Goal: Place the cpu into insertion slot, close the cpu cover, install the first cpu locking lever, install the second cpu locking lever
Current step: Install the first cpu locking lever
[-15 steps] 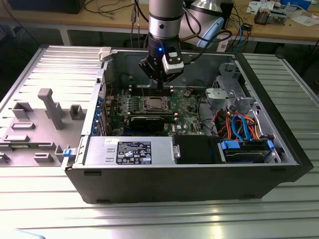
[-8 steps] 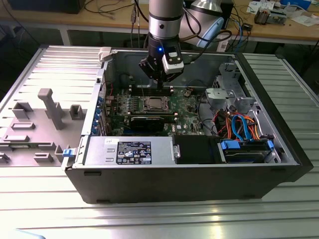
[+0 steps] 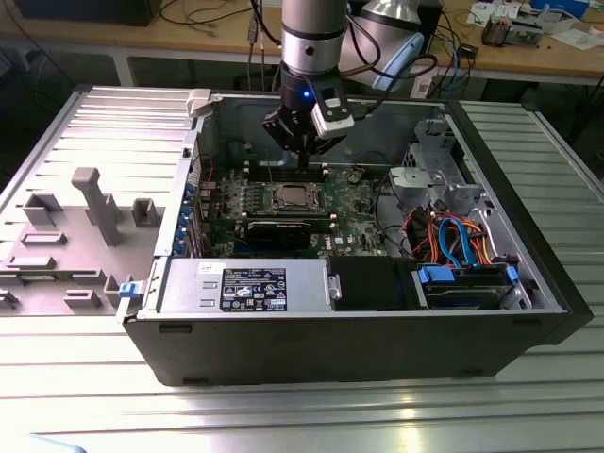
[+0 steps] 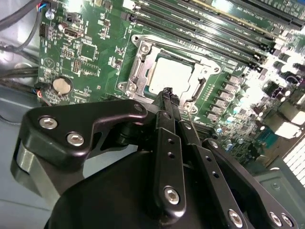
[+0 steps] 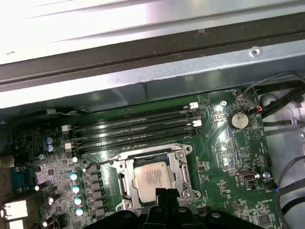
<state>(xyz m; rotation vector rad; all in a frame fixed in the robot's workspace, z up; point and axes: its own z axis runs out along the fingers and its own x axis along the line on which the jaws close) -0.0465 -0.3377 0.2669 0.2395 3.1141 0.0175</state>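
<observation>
cpu (image 5: 151, 177): you'll find it seated in the insertion slot (image 5: 143, 158), with the cpu cover (image 5: 184, 174) flat around it.
Claw (image 4: 167, 93): fingers together, empty, just over the cover's edge.
Around: memory slots (image 5: 133, 129) just beside it, all inside the computer case (image 3: 283, 351).

Grey arm (image 3: 312, 38) hanging vertical, pointing straight down, slim black pincer (image 4: 167, 92) closed tip to tip

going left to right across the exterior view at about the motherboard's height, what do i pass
grey upright post → cpu → silver drive cage → case's dark side rim
</observation>
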